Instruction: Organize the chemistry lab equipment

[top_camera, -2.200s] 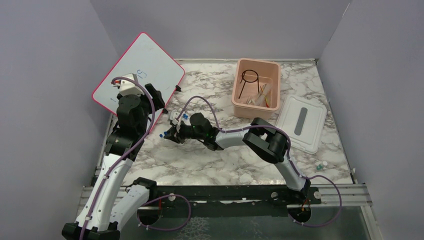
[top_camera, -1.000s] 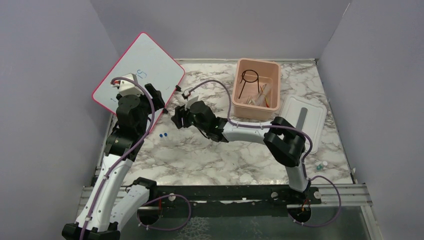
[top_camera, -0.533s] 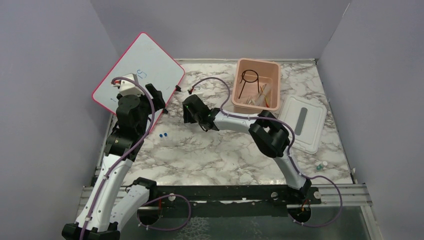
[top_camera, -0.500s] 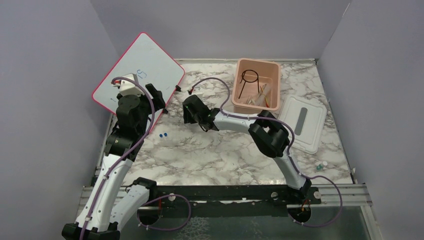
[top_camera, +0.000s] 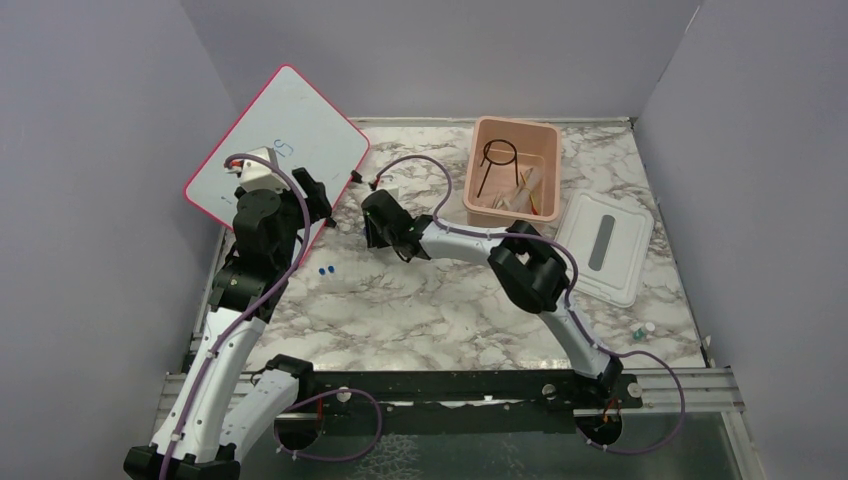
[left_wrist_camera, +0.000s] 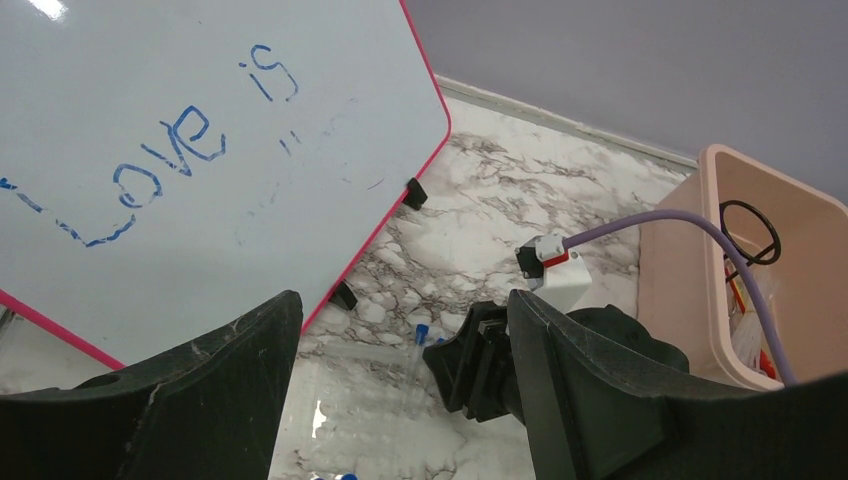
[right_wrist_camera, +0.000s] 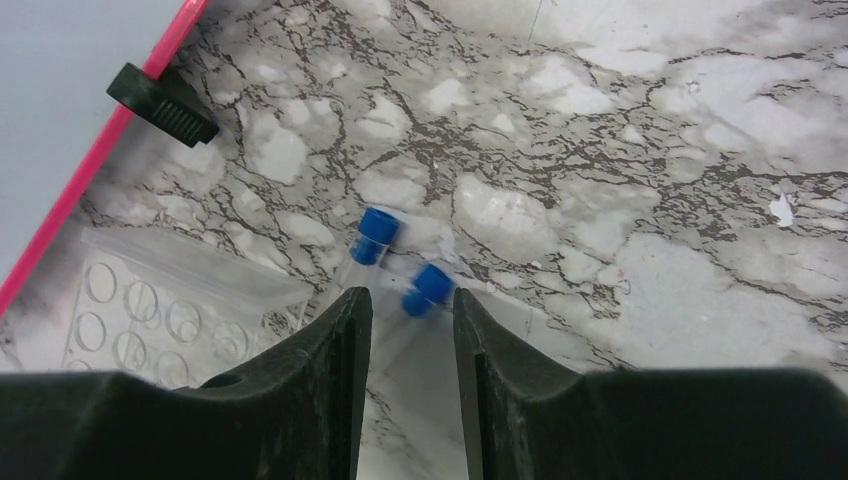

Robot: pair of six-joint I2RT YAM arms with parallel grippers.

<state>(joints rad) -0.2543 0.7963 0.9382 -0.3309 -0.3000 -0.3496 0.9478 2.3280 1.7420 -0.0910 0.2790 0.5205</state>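
Observation:
Two clear tubes with blue caps [right_wrist_camera: 377, 225] lie on the marble beside a clear plastic rack with round dimples [right_wrist_camera: 150, 300]. My right gripper [right_wrist_camera: 408, 300] is open a little, its tips either side of the second, blurred blue cap [right_wrist_camera: 430, 285]; it reaches left across the table [top_camera: 368, 232]. My left gripper [left_wrist_camera: 402, 310] is wide open and empty, held high by the whiteboard [top_camera: 315, 200]. Two more blue-capped tubes stand in the clear rack at the left. The black ring stand [top_camera: 498, 152] and thin rods sit in the pink tub [top_camera: 505, 225].
The pink-rimmed whiteboard [top_camera: 275, 140] leans at the back left, its black feet [right_wrist_camera: 165, 105] near the tubes. The white lid [top_camera: 603, 245] lies right of the tub. Two small vials [top_camera: 640, 330] lie near the right front edge.
My right gripper has moved from beside the two small blue-capped tubes back and to the right, toward the whiteboard's foot. The left arm has not moved.

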